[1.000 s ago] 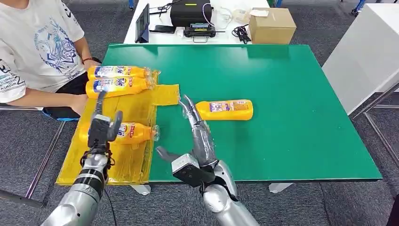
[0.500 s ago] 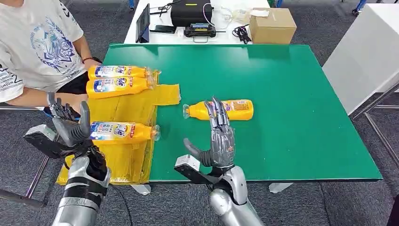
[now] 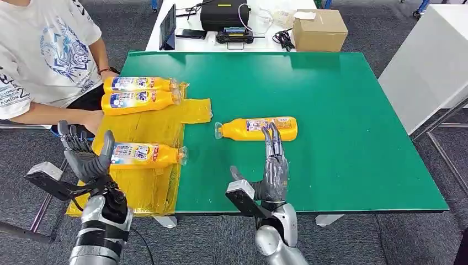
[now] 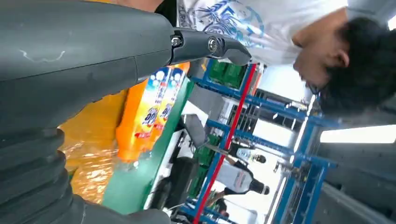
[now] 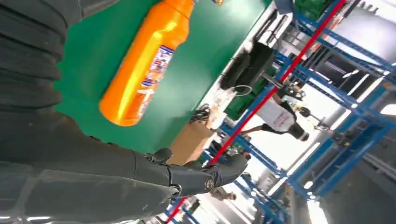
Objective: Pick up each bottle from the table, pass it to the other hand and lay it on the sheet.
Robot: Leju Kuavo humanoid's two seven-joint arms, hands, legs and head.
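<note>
Head view shows a green table (image 3: 342, 160) with a yellow sheet (image 3: 149, 182) spread over its left side and hanging past the near edge. Three orange bottles lie on their sides on the sheet: a far bottle (image 3: 138, 84) and a second bottle (image 3: 141, 100) just beside it at the sheet's back end, caps pointing right, and a near bottle (image 3: 144, 155) lying alone closer to the robot. A fourth, the lone bottle (image 3: 256, 128), lies on the bare green surface right of the sheet, its cap pointing left.

The left hand (image 3: 85, 154) is raised off the table's left edge, fingers spread and holding nothing; its thumb stands just beside the base of the near bottle, and whether they touch cannot be told. The right hand (image 3: 273, 171) is upright over the near part of the table, fingers straight and apart, empty, with its fingertips (image 3: 272, 132) overlapping the lone bottle's near side in this view. In the right wrist view the lone bottle (image 5: 144, 65) lies on the green surface clear of the hand.

A person in a white printed T-shirt (image 3: 41, 49) sits at the table's left side, one forearm (image 3: 55, 115) lying near the sheet's edge. Behind the green table, a white table (image 3: 165, 41) carries a cardboard box (image 3: 319, 30) and black electronic devices (image 3: 223, 16).
</note>
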